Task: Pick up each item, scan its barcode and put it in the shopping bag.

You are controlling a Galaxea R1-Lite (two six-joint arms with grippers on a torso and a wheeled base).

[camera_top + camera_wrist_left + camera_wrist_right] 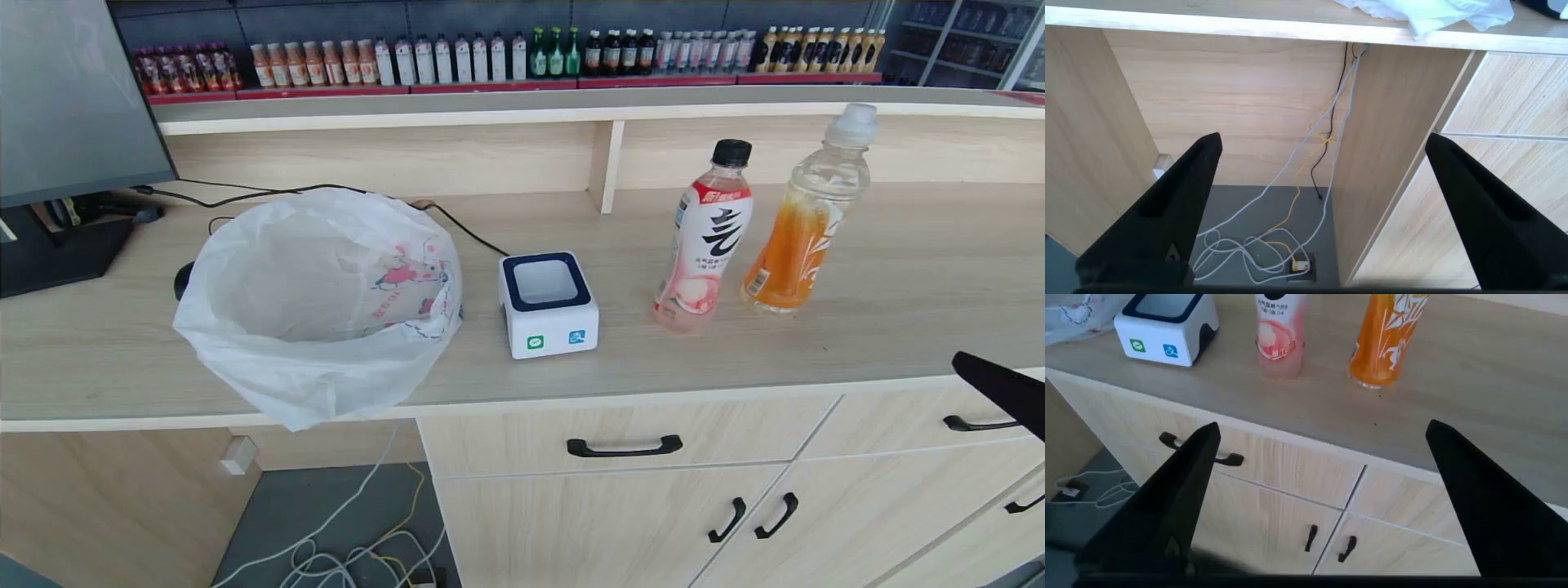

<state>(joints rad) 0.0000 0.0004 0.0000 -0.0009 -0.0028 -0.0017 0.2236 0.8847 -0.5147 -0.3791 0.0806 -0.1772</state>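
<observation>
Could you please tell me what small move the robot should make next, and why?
Probably lift the open right gripper toward the pink bottle: it hangs empty in front of the counter edge, and that bottle stands nearest the scanner.

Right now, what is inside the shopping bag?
The shopping bag stands open on the counter. Inside I see only its own white plastic. Its near wall and folds cover part of the bottom.

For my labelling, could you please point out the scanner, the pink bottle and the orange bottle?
scanner (pixel 548 286): head view, on its top window.
pink bottle (pixel 707 235): head view, on the label.
orange bottle (pixel 804 224): head view, on the mid-body.
</observation>
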